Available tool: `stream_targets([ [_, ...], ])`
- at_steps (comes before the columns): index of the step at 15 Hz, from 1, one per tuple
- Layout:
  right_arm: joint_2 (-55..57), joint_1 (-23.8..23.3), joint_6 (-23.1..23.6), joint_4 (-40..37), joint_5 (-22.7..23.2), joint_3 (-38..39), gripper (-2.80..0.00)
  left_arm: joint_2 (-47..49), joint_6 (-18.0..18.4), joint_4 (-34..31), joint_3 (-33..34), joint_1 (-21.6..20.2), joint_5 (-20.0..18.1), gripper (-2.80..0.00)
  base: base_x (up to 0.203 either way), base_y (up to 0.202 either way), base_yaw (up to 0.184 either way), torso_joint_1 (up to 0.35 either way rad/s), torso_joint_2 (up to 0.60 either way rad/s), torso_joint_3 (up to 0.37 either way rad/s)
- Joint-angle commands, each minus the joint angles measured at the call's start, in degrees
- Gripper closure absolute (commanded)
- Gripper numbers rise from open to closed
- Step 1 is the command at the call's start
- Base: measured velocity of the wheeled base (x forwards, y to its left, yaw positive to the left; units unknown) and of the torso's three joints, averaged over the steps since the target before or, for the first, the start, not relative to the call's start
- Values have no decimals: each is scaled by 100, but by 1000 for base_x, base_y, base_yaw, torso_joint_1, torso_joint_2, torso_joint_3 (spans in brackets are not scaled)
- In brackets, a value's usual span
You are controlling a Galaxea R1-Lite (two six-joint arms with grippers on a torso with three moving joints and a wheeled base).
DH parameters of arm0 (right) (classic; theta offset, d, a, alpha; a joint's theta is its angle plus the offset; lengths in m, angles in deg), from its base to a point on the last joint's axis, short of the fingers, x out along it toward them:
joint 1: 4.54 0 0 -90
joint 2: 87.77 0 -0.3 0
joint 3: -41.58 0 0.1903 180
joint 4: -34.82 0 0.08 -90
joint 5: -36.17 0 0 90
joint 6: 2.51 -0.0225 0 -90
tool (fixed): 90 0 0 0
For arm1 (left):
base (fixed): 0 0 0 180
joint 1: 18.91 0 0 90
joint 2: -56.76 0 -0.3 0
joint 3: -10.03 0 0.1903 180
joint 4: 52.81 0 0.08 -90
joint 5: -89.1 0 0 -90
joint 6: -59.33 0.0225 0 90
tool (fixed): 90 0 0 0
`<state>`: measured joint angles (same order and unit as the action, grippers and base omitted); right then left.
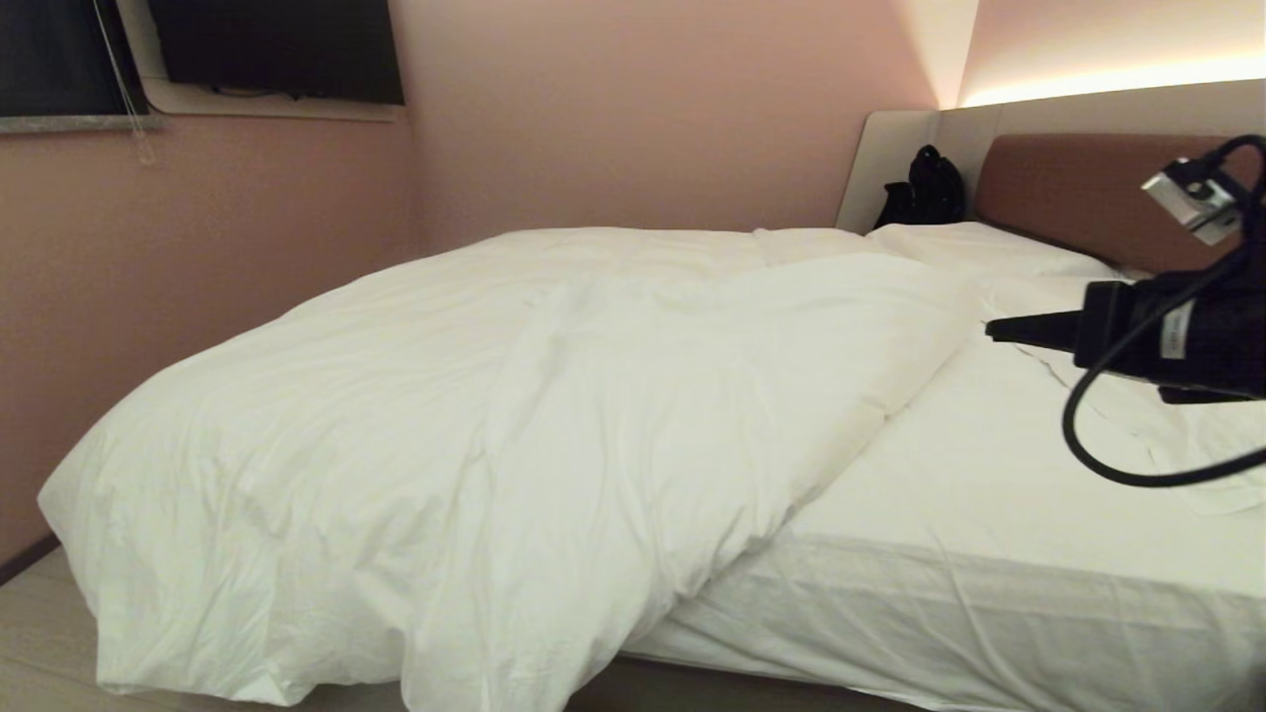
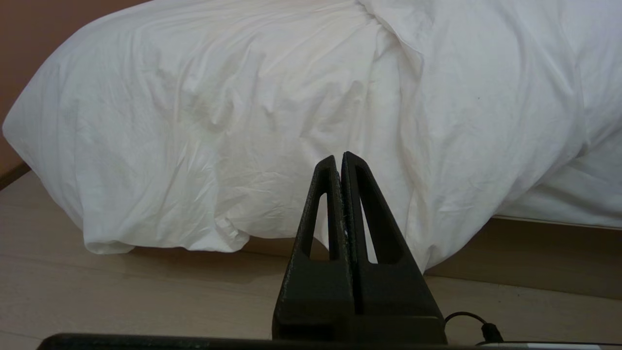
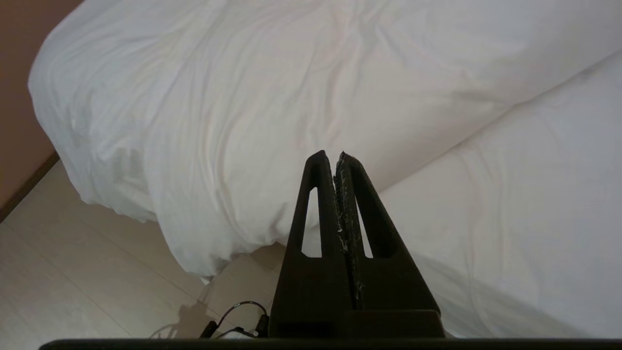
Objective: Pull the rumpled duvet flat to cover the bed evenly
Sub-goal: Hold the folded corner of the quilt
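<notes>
Black tapered claw [image 1: 994,330], looped black cable [image 1: 1088,435], silver wrist camera [image 1: 1195,201].

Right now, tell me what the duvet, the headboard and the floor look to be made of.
Duvet: matte white woven cloth, likely cotton, over soft filling; it creases finely and puffs.
Headboard: brown padded panel with a smooth, dull surface; whether leatherette or fabric, I cannot tell.
Floor: pale planks with faint grain and seams, wood or laminate, low sheen.
</notes>
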<state>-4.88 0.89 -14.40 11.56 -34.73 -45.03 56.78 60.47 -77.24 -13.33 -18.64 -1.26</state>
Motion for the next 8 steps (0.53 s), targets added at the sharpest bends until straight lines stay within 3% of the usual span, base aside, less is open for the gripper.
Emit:
stream_targets([
  [1, 1154, 44, -47, 7, 11, -449, 0, -2, 0, 1, 0, 0, 0, 0, 0, 0, 0, 0, 0, 0],
  [8, 2995, 84, -304, -17, 22, -1678, 0, -2, 0, 1, 0, 0, 0, 0, 0, 0, 0, 0, 0, 0],
])
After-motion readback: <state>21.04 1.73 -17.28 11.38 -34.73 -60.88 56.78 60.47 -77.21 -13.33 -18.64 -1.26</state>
